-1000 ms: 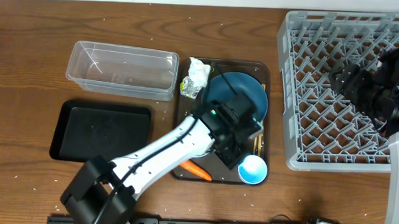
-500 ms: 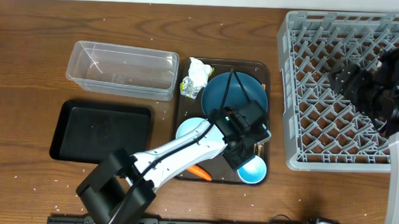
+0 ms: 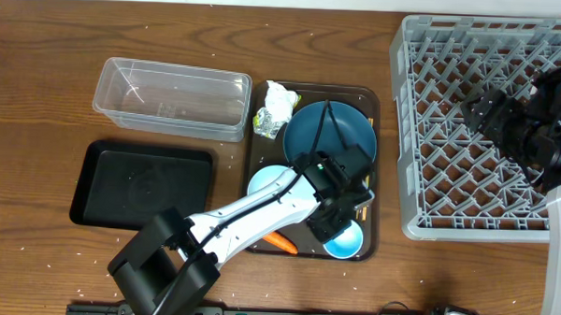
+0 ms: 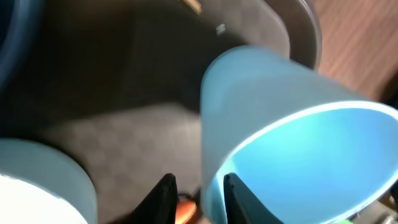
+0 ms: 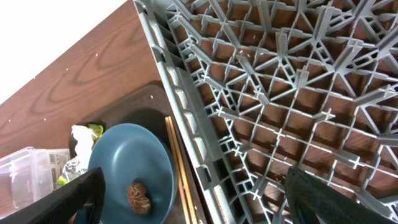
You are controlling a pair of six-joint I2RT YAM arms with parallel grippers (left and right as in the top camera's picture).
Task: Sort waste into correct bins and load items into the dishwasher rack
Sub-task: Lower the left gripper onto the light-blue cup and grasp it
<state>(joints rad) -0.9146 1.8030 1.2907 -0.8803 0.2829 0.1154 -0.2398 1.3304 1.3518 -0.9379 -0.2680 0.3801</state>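
The blue cup (image 3: 345,240) (image 4: 292,143) leans on the brown serving tray (image 3: 375,103). My left gripper (image 3: 340,218) (image 4: 198,180) is closing on its near wall, one finger inside and one outside. The orange carrot (image 3: 279,241) (image 4: 183,209) lies just beside it. A pale bowl (image 3: 266,181) sits left of my arm. The dark-blue plate (image 3: 337,131) (image 5: 130,165) carries a brown food lump (image 5: 138,194), with chopsticks (image 5: 178,163) along its right side. My right gripper (image 3: 479,112) (image 5: 208,196) hangs open over the grey dishwasher rack (image 3: 485,197) (image 5: 261,81), holding nothing.
A crumpled wrapper (image 3: 276,109) (image 5: 81,142) lies at the serving tray's back left corner. The clear tub (image 3: 170,98) stands at the back left, with the black tray (image 3: 144,185) in front of it. White grains are scattered over the wooden table.
My left gripper moved down to the blue cup and its jaws narrowed on the cup's wall. The cup shifted slightly left. The right arm stayed put.
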